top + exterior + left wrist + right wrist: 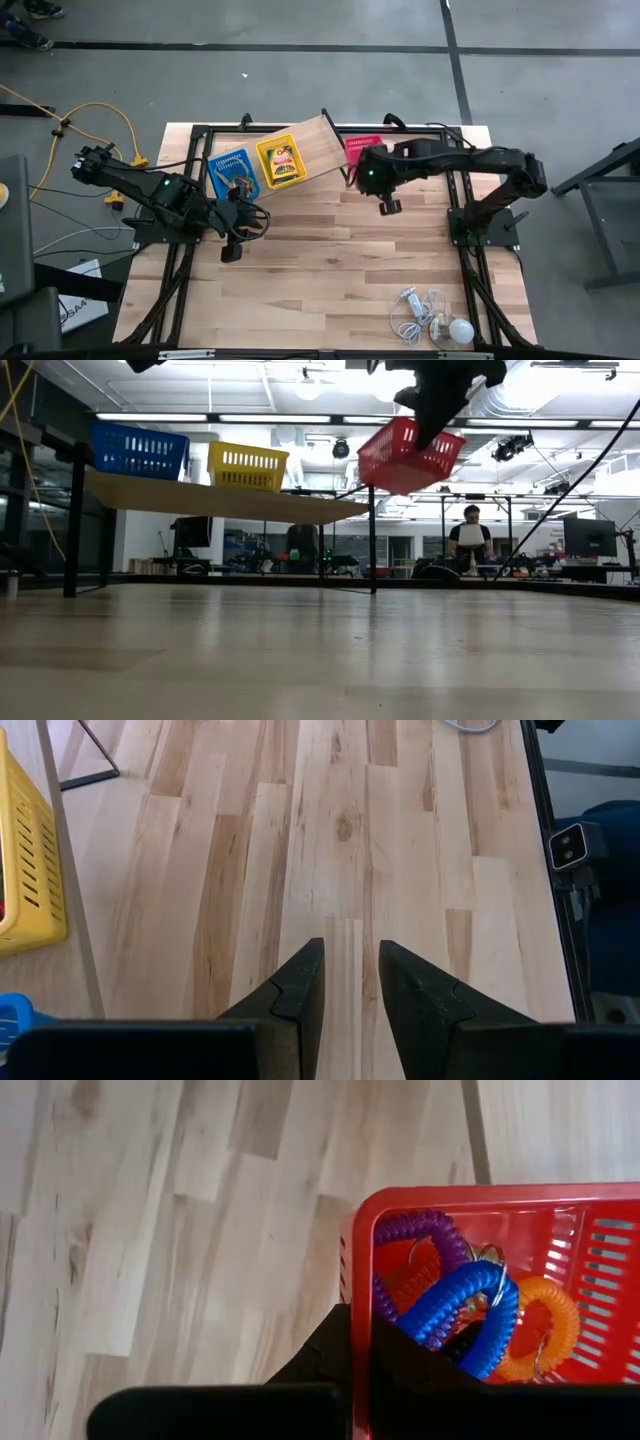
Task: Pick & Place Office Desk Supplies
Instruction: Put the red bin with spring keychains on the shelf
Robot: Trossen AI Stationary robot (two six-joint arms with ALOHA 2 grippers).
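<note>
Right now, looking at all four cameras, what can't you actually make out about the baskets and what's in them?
- Red basket: cut off by the right wrist picture's edge; the shut right claw on its wall hides part of the coils inside.
- Blue basket: contents too small in the high view, behind the wall in the low view.
- Yellow basket: the box's print is too small to read.
- Left claw: open over bare table.

- Grey floor is lying around the table, crossed by dark lines.
- Ceiling light strips are glowing.
- A person is sitting at a desk far behind.
</note>
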